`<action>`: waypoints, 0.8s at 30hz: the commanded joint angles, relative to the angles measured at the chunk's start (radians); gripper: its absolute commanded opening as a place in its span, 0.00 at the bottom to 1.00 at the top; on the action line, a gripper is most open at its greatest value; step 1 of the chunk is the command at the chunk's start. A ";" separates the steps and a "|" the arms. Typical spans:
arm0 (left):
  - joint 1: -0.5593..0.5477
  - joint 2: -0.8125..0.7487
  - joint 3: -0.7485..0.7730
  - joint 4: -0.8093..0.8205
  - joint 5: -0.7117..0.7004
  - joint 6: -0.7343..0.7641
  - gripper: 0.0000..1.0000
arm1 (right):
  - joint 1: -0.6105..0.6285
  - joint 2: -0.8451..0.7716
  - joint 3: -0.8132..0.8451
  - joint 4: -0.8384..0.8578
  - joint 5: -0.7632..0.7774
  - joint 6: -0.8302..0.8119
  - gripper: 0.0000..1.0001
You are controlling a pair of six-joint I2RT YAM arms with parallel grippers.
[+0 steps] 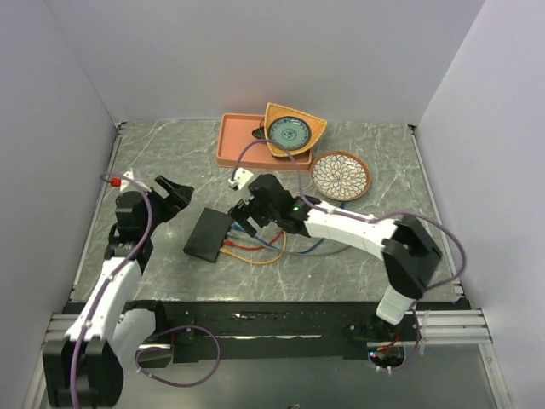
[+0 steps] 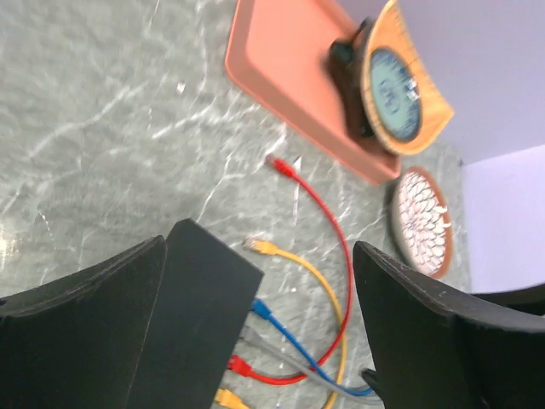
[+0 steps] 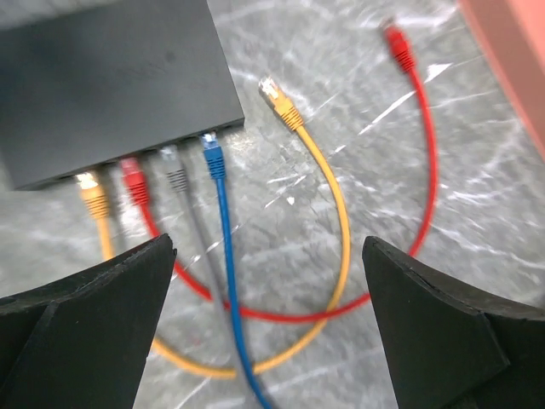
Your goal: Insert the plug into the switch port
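Note:
The black switch (image 1: 209, 234) lies flat on the marble table. Four plugs sit in its port edge: yellow (image 3: 89, 194), red (image 3: 133, 181), grey (image 3: 175, 177) and blue (image 3: 211, 155). A loose yellow plug (image 3: 278, 99) and a loose red plug (image 3: 397, 44) lie on the table beyond it. My right gripper (image 3: 268, 247) is open over the cable loops, with nothing between its fingers. My left gripper (image 2: 255, 249) is also open and holds nothing. It stands off the switch's (image 2: 192, 324) far left side.
A salmon-pink tray (image 1: 237, 141) sits at the back with an orange bowl (image 1: 291, 130) leaning on its right end. A patterned plate (image 1: 341, 175) lies right of it. The cables (image 1: 260, 249) spread right of the switch, under the right arm.

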 commanded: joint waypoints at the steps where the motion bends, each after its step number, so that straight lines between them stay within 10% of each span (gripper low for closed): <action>1: 0.002 -0.112 0.073 -0.137 -0.063 0.003 0.96 | 0.005 -0.182 -0.041 0.010 -0.015 0.078 0.99; 24: 0.002 -0.212 0.083 -0.174 0.137 0.030 0.96 | 0.005 -0.842 -0.440 0.004 0.094 0.294 0.99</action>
